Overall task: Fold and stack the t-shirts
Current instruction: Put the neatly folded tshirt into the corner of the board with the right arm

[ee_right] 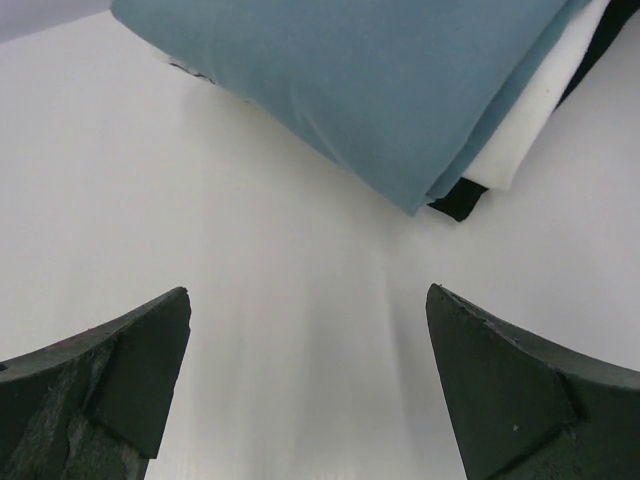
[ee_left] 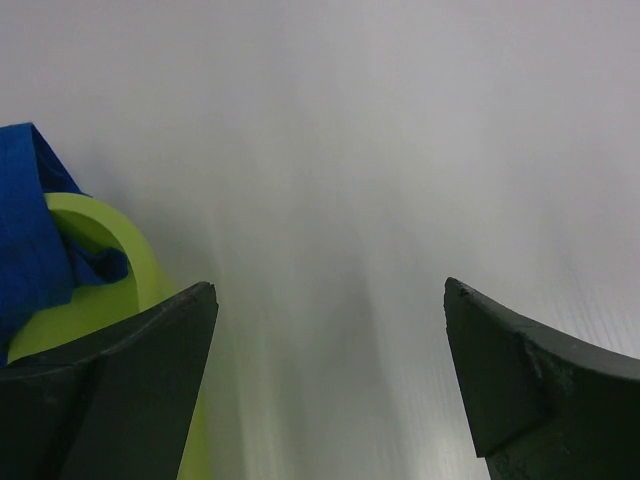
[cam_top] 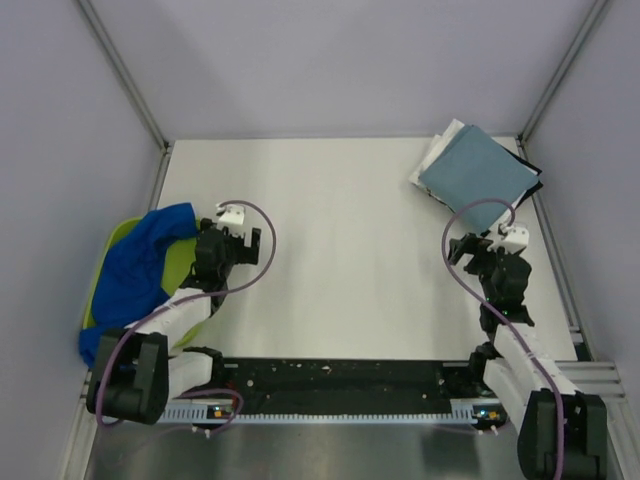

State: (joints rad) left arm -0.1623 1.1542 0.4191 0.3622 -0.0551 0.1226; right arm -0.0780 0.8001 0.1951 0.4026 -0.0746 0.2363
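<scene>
A folded grey-blue t-shirt point(cam_top: 478, 172) tops a stack at the far right of the table, with a white shirt point(cam_top: 437, 150) and a black shirt point(cam_top: 532, 178) showing at its edges. In the right wrist view the grey-blue shirt point(ee_right: 380, 80), white shirt point(ee_right: 535, 110) and black shirt point(ee_right: 460, 198) lie just ahead of my open, empty right gripper point(ee_right: 310, 310) point(cam_top: 490, 240). A crumpled royal blue t-shirt point(cam_top: 140, 268) point(ee_left: 30, 230) hangs over the lime-green tray point(cam_top: 112, 240) point(ee_left: 95, 285). My left gripper point(cam_top: 228, 222) point(ee_left: 330, 300) is open and empty, just right of the tray.
Metal frame rails point(cam_top: 160, 190) run along the table's left and right sides. A black strip point(cam_top: 340, 378) lies between the arm bases at the near edge. Grey walls enclose the table.
</scene>
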